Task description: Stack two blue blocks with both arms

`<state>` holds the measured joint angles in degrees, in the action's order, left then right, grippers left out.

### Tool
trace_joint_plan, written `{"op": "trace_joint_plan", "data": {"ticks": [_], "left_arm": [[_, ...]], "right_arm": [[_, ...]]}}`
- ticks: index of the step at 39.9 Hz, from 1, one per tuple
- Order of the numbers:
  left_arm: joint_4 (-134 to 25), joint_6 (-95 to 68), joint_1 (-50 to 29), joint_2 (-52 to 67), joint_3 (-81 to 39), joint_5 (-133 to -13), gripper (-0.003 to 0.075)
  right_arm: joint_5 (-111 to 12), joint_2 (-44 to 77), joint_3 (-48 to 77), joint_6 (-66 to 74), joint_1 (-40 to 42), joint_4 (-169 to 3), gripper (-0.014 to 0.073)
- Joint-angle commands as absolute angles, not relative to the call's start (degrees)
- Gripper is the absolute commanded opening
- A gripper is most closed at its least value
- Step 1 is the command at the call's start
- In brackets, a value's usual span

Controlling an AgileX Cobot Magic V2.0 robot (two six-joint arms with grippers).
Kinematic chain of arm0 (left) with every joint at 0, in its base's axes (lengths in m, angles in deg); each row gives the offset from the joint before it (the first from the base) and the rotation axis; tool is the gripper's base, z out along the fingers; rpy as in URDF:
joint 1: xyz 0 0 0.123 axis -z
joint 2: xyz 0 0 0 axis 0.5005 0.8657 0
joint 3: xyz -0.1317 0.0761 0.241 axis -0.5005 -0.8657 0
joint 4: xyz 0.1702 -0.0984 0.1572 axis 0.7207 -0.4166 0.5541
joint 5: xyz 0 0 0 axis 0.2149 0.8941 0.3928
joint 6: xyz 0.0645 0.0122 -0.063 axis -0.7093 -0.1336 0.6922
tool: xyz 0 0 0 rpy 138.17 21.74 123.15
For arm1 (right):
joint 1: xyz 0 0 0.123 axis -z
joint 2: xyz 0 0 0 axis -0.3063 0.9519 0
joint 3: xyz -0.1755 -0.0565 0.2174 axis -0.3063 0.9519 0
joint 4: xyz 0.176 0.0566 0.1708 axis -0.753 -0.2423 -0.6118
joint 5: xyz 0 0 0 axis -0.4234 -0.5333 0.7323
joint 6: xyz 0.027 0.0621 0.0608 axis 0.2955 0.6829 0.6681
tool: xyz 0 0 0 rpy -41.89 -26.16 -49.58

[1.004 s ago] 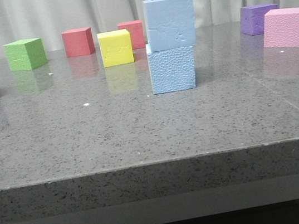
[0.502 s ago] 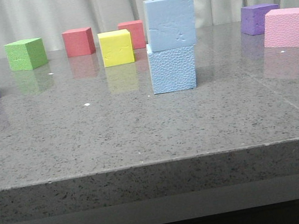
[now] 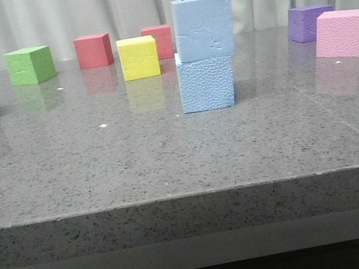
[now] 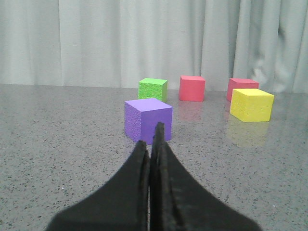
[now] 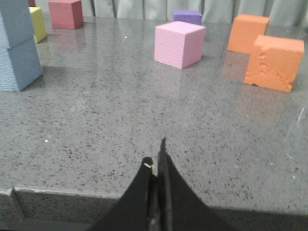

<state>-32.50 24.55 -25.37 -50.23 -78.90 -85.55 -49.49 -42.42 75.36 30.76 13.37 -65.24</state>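
— Left gripper [image 4: 153, 144] has its fingers pressed together, holding nothing, low over the desk [image 3: 170, 163] near a purple cube [image 4: 147, 119].

— And the right gripper [image 5: 157, 163]?

— Closed and empty too, at the desk's near edge. The smooth blue block [image 3: 203, 27] sits on the pebbled blue block [image 3: 206, 84], shifted slightly right, mid-desk, with a yellow cube [image 3: 138, 57] just behind to the left.

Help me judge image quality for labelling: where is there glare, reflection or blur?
Front view: the glossy table mirrors the yellow cube and pink cube; blocks sharp. Left wrist view: left claw dark and soft-edged. Right wrist view: right claw likewise, cubes clear.
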Motion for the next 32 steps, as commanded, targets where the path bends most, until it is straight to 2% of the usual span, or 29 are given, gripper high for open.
{"op": "trace_joint_plan", "data": {"ticks": [1,32], "left_arm": [[-32.51,25.02,-25.56,-51.28,-78.94,-90.05,-0.0019],[-32.51,25.02,-25.56,-51.28,-78.94,-90.05,-0.0019]], "right_arm": [[-41.13,-43.47,75.86,30.54,15.22,-66.14,-0.0066],[-40.43,-43.57,75.9,30.6,17.32,-67.79,-0.0066]]}}
